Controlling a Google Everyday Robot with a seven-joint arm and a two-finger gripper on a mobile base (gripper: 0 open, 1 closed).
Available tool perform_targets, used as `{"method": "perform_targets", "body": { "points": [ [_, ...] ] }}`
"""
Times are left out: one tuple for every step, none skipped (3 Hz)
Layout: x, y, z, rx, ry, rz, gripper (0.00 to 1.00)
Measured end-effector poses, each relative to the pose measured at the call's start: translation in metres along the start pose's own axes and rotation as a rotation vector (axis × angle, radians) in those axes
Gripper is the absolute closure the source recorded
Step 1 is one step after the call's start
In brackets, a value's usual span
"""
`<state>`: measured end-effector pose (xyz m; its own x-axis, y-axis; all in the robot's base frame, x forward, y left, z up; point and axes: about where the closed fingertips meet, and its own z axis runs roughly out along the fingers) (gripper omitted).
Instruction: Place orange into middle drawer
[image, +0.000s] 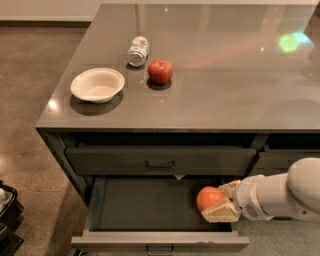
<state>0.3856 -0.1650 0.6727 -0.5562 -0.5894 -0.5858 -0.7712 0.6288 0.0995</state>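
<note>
The orange (209, 197) is round and bright orange, and it sits between the cream fingers (221, 213) of my gripper (216, 201). The gripper is shut on it and holds it over the right end of the open middle drawer (145, 206), just inside the drawer's dark boxy interior. The drawer is pulled out below the closed top drawer (160, 160), and its front (160, 244) shows a small handle. My white arm (282, 195) reaches in from the right.
On the grey counter (215, 75) stand a red apple (160, 71), a tipped can (138, 50) and a white bowl (97, 85). Narrower dark drawers (287, 160) are at the right. A dark object (7, 215) sits on the floor at the left.
</note>
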Motion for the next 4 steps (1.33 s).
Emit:
{"method": "perform_targets", "body": {
  "points": [
    [0.016,-0.003,0.041,-0.026,0.042,0.005,1.0],
    [0.019,-0.003,0.054,-0.035,0.054,0.005,1.0],
    [0.024,-0.005,0.054,-0.045,0.022,0.031,1.0],
    [0.021,-0.024,0.069,-0.056,-0.097,0.047,1.0]
  ]
}}
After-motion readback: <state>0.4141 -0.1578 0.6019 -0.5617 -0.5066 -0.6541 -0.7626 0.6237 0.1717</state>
